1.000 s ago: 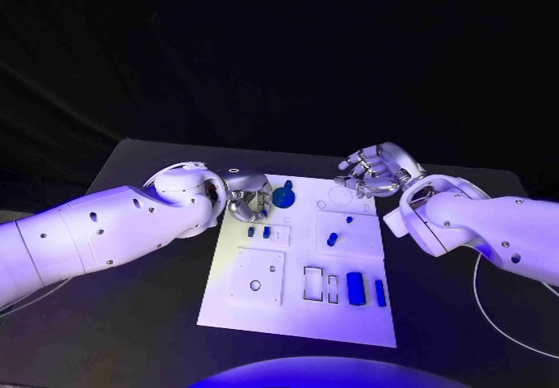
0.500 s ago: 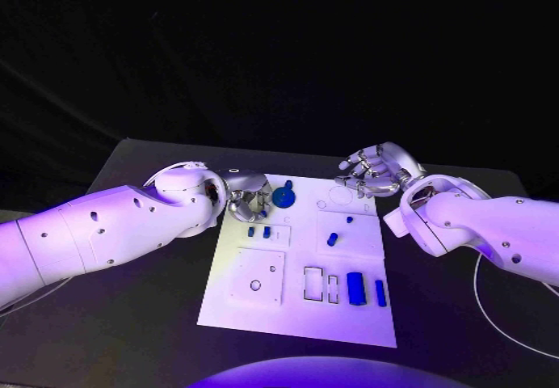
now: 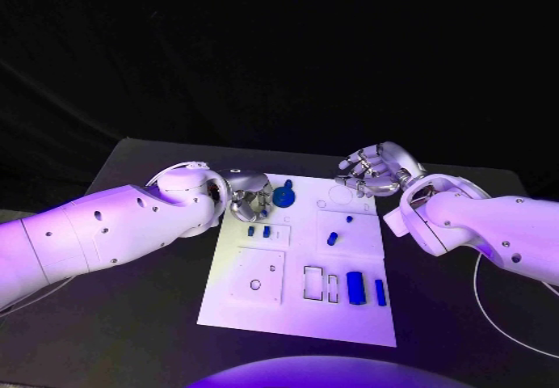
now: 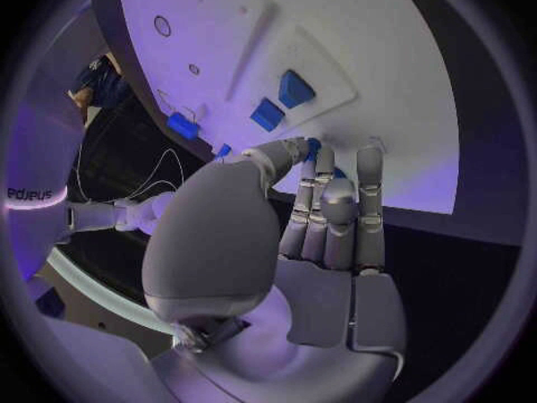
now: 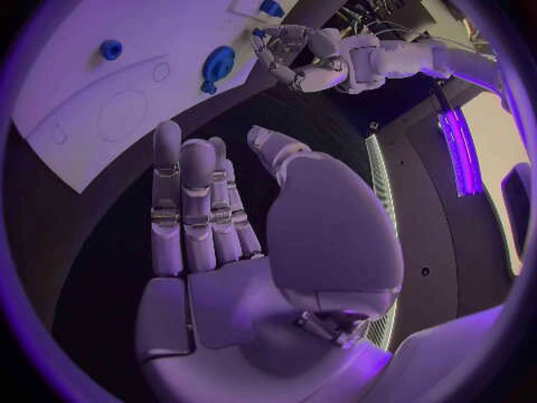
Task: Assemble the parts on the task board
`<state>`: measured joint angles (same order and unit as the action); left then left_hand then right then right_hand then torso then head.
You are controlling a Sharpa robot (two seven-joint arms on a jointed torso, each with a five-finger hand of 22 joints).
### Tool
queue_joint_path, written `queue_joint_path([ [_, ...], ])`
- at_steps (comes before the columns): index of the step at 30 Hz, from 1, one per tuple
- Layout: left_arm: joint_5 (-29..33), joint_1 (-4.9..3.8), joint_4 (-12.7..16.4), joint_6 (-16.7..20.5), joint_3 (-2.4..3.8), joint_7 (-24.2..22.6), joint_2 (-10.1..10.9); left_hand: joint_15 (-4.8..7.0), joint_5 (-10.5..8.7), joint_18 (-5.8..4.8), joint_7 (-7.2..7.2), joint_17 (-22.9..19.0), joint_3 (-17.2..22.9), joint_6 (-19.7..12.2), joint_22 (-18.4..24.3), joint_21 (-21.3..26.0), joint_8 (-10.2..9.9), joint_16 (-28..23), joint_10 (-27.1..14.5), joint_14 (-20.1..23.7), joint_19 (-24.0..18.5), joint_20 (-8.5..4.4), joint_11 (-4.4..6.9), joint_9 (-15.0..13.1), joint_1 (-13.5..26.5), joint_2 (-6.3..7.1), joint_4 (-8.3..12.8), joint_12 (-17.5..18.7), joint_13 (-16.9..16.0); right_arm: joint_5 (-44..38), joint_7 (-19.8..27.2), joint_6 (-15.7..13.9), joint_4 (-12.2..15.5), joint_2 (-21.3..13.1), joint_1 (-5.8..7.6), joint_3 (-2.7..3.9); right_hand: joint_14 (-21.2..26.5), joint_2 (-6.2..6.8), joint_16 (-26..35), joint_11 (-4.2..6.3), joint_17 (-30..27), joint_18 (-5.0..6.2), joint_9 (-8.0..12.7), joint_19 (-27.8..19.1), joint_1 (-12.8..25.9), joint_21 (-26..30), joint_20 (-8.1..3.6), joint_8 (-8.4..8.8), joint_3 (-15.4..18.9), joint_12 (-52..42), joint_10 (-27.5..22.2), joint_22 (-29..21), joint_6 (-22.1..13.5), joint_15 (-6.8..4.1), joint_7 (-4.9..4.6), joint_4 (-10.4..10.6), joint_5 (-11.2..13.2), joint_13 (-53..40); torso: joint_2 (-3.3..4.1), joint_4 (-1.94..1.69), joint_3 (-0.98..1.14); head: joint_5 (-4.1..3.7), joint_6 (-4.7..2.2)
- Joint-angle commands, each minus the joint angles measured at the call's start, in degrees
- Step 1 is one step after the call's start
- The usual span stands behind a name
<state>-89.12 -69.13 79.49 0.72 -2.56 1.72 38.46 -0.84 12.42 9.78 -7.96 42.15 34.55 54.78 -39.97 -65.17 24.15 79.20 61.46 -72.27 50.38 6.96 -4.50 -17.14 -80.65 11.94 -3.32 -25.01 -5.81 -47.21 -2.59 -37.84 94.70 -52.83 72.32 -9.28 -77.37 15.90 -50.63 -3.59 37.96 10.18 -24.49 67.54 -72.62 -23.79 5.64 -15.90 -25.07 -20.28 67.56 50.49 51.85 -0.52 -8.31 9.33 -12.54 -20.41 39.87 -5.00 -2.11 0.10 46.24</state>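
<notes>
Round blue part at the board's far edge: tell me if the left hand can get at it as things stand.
Probably yes. The left hand sits at the task board's far left corner, right beside the round blue part, with nothing between them. The right hand is off to the other side.

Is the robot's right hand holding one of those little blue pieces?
No. In the right wrist view the right hand is bare, fingers stretched out with nothing in them, short of the task board.
</notes>
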Motion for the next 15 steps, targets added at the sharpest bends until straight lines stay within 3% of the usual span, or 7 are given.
queue_joint_path([
  [1, -0.2, 0.22, -0.1, -1.2, -0.24, -0.1, -0.1, 0.07, -0.38, 0.8, 0.0, 0.1, -0.3, 0.4, 0.0, 0.1, -0.2, 0.4, 0.3, -0.3, -0.1, -0.18, 0.03, 0.0, 0.6, 0.13, 0.2, 0.2, 0.1, -0.4, 0.5, 0.7, 0.1, 0.0, -0.03, 0.01, 0.2, -0.28, 0.1, -0.39, 0.0, 0.2, 0.1, 0.2, -0.1, 0.2, 0.11, 0.33, 0.3, 0.3, -0.1, 0.0, -0.2, 0.17, -0.29, 0.1, -0.2, 0.0, -0.03, -0.03, -0.02, -0.02, 0.03],
  [15, -0.1, 0.24, 0.0, -1.0, -0.29, 0.0, 0.1, 0.11, -0.45, 0.8, 0.06, -0.2, -0.4, 0.5, 0.1, 0.1, -0.3, 0.4, 0.4, -0.2, -0.1, -0.19, 0.07, 0.0, 0.8, 0.22, 0.2, 0.5, 0.1, -0.4, 0.5, 0.7, 0.0, 0.0, -0.03, 0.01, 0.2, -0.28, 0.1, -0.39, 0.0, 0.2, 0.1, 0.2, -0.1, 0.2, 0.11, 0.33, 0.3, 0.3, -0.1, 0.0, -0.2, 0.17, -0.29, 0.1, -0.2, 0.0, -0.03, -0.01, -0.04, 0.02, 0.05],
])
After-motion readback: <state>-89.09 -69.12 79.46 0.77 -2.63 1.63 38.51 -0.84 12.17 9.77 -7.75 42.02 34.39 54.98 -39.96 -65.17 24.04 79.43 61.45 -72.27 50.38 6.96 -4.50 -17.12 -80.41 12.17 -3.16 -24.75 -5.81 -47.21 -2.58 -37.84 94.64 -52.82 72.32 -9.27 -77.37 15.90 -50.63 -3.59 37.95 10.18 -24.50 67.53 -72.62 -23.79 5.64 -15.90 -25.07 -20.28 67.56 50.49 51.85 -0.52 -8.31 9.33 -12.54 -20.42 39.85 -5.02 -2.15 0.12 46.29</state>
